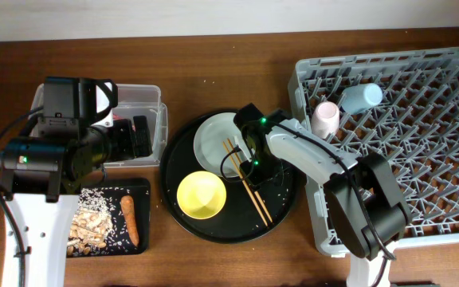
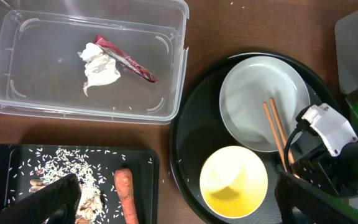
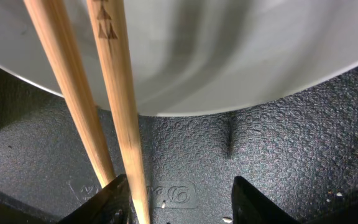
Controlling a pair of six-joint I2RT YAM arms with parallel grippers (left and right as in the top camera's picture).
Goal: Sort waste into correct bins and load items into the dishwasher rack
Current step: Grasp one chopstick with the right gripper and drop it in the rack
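- Overhead shows rack (image 1: pixel 421 119) at desk's right edge;
- right wrist: right gripper (image 3: pixel 182 202) jaws apart beside chopsticks (image 3: pixel 120 112);
- left wrist: left gripper (image 2: pixel 176 186) spread; tissue (image 2: pixel 101 70) in tub (image 2: pixel 180 68).

wooden table (image 1: pixel 213 56) with rack (image 1: pixel 437 159), tub (image 1: pixel 146 100), round tray (image 1: pixel 213 227)

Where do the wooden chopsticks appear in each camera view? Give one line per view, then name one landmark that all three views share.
Overhead: wooden chopsticks at centre, slanting from the pale round plate down across the round black tray.
Left wrist: right of centre, upper ends lying on the plate.
Right wrist: left side, close up, running top to bottom.
Shared landmark: the pale round plate.
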